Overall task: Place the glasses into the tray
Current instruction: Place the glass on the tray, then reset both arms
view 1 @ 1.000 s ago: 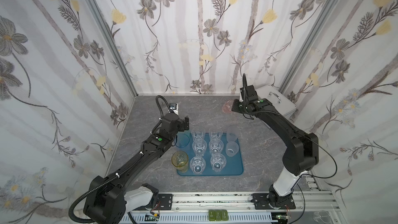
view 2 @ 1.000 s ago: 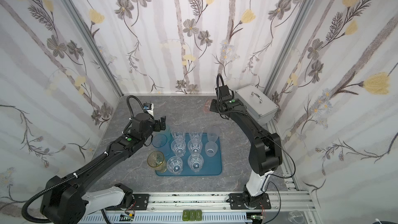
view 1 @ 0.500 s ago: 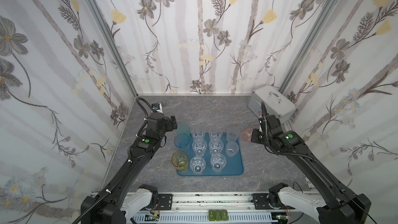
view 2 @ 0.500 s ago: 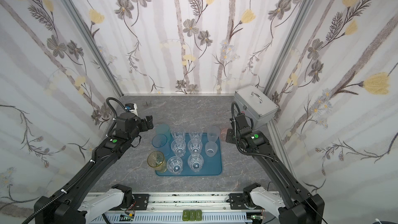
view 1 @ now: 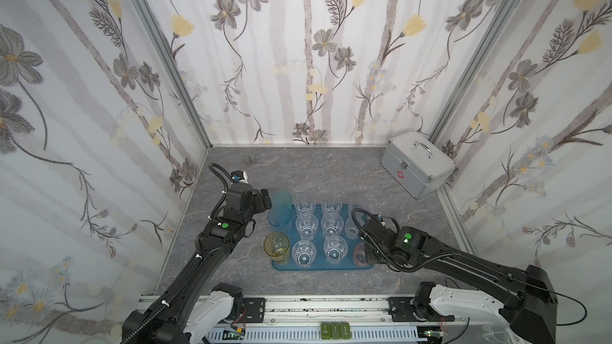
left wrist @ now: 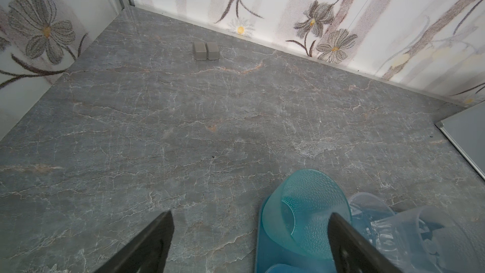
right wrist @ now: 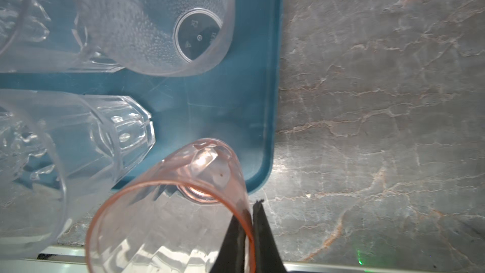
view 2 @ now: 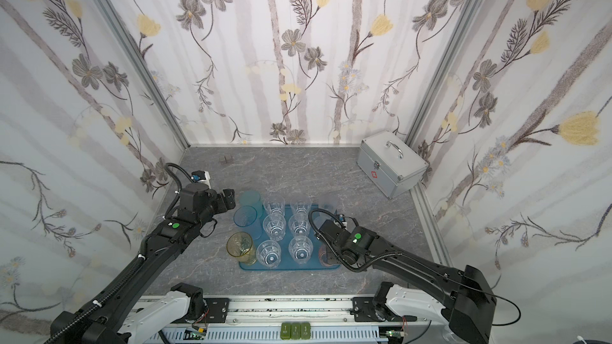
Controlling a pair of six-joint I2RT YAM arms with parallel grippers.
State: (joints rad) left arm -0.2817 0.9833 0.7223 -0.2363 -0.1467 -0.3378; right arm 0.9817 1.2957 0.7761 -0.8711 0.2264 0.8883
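Right gripper is clamped on the rim of the pink transparent tumbler, one finger inside the wall and one outside. The tumbler hangs tilted with its base at a corner of the flat teal-blue rectangular tray. Whether the base rests on the tray cannot be told. In both top views this is the tray's lower right corner, and the wrist half covers the tumbler.

The left gripper has its jaws spread wide and holds nothing. It hovers just beside the farther of the two light-blue tumblers, at the tray's upper left corner.

The right arm reaches low from the lower right of the frame toward the centre, with its wrist bent down over the tray. The left arm rises from the lower left and stretches diagonally up to the tray's left side.

Twelve tumblers show. Six clear faceted tumblers stand in two columns of three on the tray's middle. The two light-blue ones and one amber-yellow tumbler line its left edge. Two frosted white tumblers and the pink one line its right edge.

One silver metal case with a handle sits at the upper right of the grey marbled table. Two small grey blocks lie near the back wall.
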